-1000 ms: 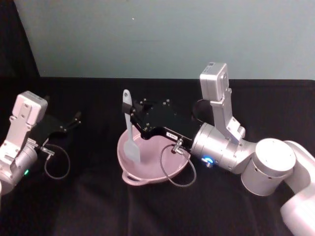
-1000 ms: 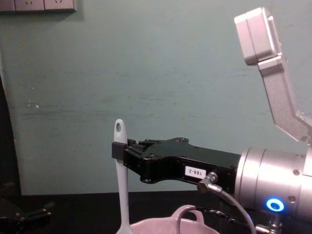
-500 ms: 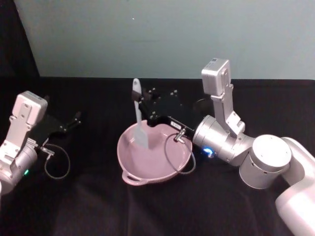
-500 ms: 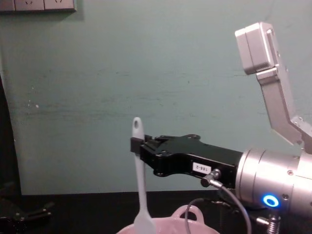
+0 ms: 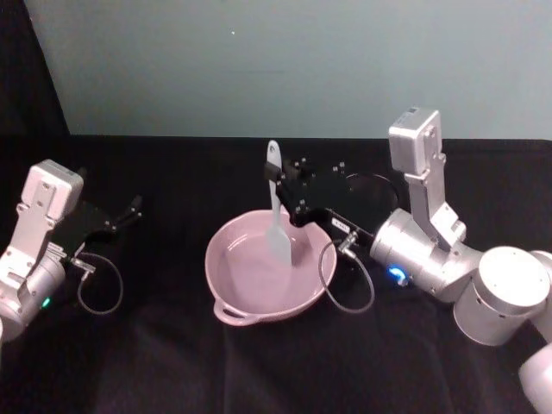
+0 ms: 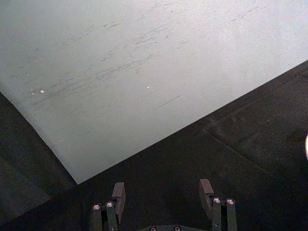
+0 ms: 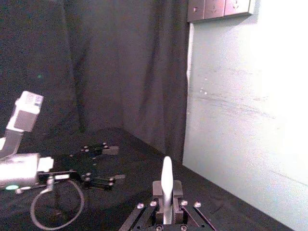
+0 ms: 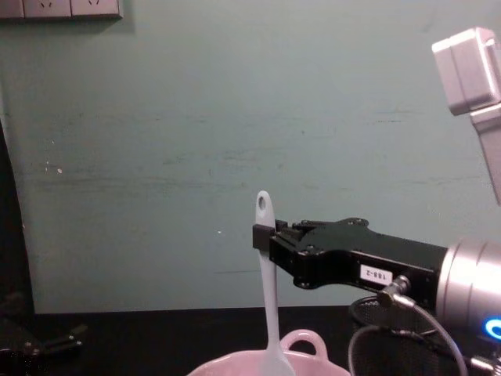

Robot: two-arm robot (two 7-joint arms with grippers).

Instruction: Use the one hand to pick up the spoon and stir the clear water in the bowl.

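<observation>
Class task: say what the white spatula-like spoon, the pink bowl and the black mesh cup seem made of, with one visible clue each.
Long white spatula-like spoon: likely plastic or silicone; smooth, matt, one piece.
Pale pink bowl: probably glazed ceramic; glossy surface, moulded loop handle.
Black mesh cup: seemingly metal wire; see-through lattice, thin dark rim.

Looks like a robot lab rig: black-draped table (image 5: pixel 172 362), bare teal wall (image 5: pixel 302 69) behind right pincer (image 5: pixel 282 191), sockets (image 8: pixel 63 8), dark curtain (image 7: pixel 96 62).
</observation>
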